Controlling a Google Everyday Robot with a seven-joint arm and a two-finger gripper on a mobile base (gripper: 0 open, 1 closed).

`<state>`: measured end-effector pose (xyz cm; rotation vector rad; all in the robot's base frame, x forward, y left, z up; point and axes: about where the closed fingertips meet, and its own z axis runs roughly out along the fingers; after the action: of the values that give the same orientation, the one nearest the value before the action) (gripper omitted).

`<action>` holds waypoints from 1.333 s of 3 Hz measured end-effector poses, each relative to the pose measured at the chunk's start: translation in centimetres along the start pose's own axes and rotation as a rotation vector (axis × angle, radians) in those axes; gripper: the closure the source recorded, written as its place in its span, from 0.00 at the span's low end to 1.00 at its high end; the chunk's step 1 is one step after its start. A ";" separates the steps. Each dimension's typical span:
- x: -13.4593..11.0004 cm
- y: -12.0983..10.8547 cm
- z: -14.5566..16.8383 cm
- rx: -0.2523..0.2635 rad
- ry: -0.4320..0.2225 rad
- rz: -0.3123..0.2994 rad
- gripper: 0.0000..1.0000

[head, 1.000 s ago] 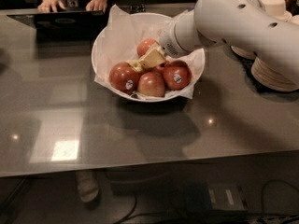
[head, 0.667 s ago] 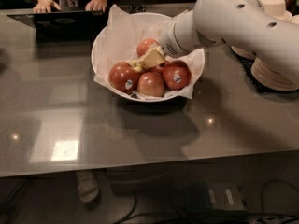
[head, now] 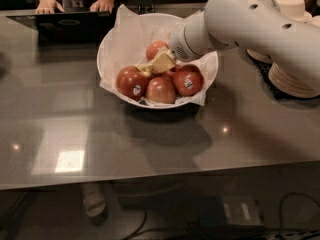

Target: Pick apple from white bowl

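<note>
Tabletop (head: 150, 149), grey and glossy, is filling the middle of the frame. At upper centre the white bowl (head: 107, 59), paper-lined, is holding several apples. The apple (head: 188, 81), red with a pale sticker, is lying at the bowl's front right. The gripper (head: 159, 64) is sitting among the fruit just behind it; whether it is spread or pressed together cannot be told. Stacked plates (head: 295, 84) are standing at the right edge.

White tubular arm (head: 250, 26), dark holes (head: 249, 6), yellowish claw (head: 159, 64) in white bowl (head: 102, 54)
</note>
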<state>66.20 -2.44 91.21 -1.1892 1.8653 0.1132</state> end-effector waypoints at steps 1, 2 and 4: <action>-0.2 -0.1 -0.2 0.000 0.000 0.000 0.53; -0.1 -0.1 -0.2 0.001 0.001 0.005 0.77; 0.0 -0.3 0.0 0.005 0.003 0.021 1.00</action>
<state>66.47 -2.58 91.33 -1.1666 1.8796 0.1184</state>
